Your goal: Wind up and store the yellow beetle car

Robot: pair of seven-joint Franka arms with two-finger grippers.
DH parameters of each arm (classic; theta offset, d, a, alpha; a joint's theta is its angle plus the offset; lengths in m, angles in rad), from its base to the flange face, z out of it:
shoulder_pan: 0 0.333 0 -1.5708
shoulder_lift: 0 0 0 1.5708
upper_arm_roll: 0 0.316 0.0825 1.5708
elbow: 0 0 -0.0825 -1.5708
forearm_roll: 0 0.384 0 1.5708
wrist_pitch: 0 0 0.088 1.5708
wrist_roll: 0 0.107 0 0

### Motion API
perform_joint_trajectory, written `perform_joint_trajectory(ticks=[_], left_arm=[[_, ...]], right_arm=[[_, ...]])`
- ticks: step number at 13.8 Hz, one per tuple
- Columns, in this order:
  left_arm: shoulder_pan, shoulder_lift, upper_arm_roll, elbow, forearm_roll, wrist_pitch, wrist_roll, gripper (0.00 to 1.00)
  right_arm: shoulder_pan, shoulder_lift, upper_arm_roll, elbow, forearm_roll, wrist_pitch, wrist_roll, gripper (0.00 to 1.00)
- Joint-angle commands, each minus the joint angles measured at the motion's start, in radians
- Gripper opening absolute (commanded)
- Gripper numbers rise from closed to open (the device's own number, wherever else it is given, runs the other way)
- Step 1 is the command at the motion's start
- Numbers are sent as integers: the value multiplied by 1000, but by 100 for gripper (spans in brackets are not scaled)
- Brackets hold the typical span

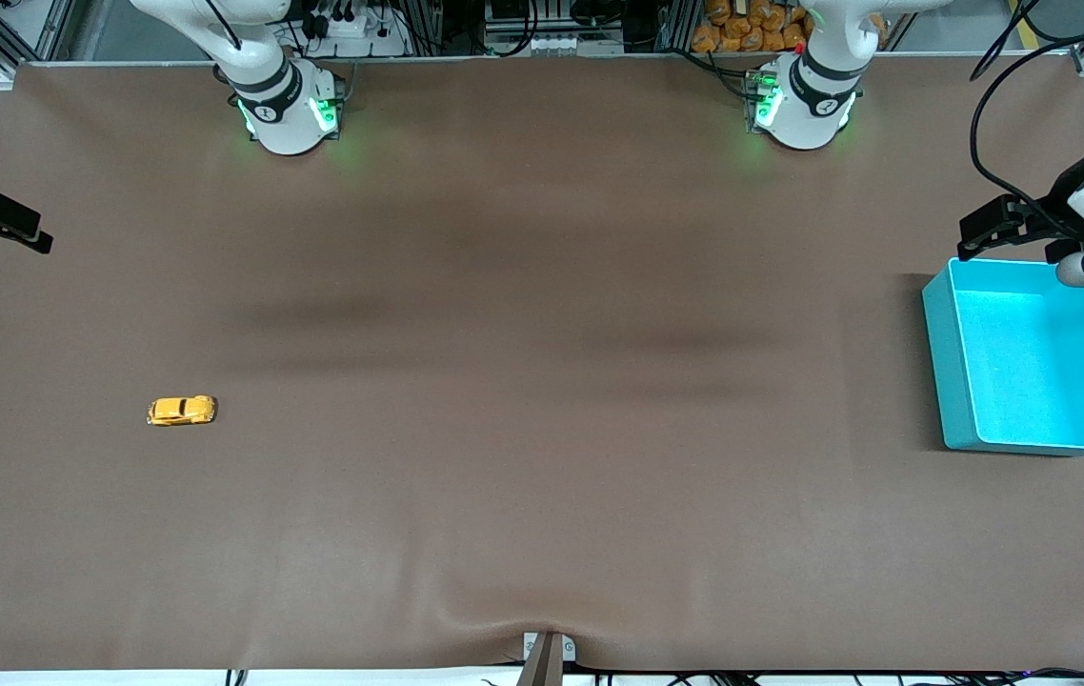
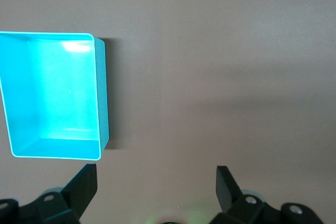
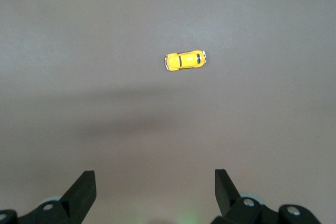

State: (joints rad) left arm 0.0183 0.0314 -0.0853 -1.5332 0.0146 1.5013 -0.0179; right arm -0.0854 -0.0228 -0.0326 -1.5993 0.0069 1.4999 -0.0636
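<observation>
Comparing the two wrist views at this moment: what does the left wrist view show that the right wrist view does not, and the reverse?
Only the left wrist view shows the open, empty turquoise plastic bin, with the left gripper open above the table beside it. Only the right wrist view shows the tiny yellow beetle toy car, standing alone on its wheels, with the right gripper open above the table, well clear of it. Both share the brown table covering and open, empty fingers.
</observation>
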Motion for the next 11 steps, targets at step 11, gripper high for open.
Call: perform_joint_trajectory(ticks=[11], left_arm=[[12,-7,-2,7,24,-38,38,100]], right_arm=[[-22,32,8,-33,10,28,-88,100]])
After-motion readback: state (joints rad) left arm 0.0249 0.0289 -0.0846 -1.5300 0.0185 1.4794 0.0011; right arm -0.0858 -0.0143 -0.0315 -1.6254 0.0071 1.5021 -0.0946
